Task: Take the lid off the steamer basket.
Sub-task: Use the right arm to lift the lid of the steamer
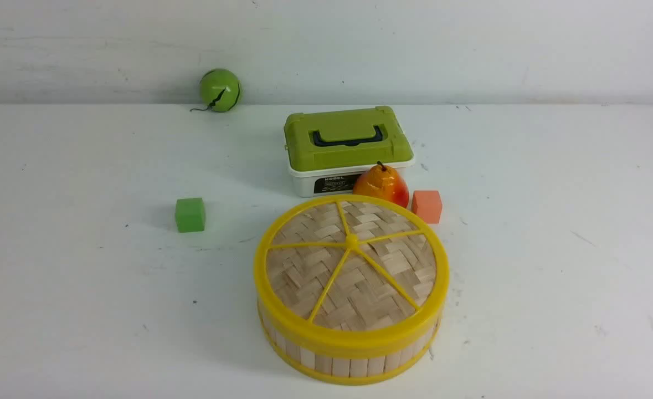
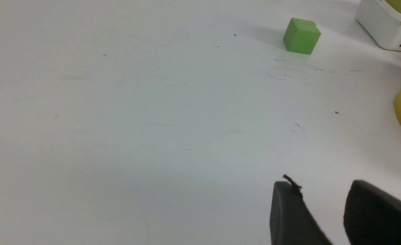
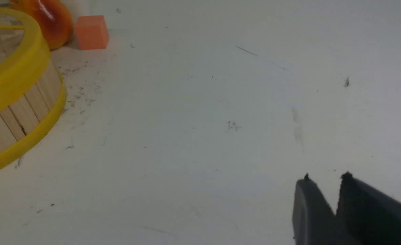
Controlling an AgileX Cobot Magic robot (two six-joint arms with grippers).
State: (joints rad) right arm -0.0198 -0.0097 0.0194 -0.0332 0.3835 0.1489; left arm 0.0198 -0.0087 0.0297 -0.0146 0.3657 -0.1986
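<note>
Lidded steamer basket (image 1: 351, 354) nearest, pear (image 1: 381, 185), orange cube (image 1: 427, 206) just behind

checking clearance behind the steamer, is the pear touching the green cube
No, the pear sits by the orange cube; the green cube stands apart, far left.

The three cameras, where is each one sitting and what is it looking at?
Front view: between the arms, facing the lid on the steamer basket; no arm shows.
Left wrist view: over the table, left gripper showing, green cube ahead.
Right wrist view: right gripper showing, orange cube ahead.
All share the steamer basket.
</note>
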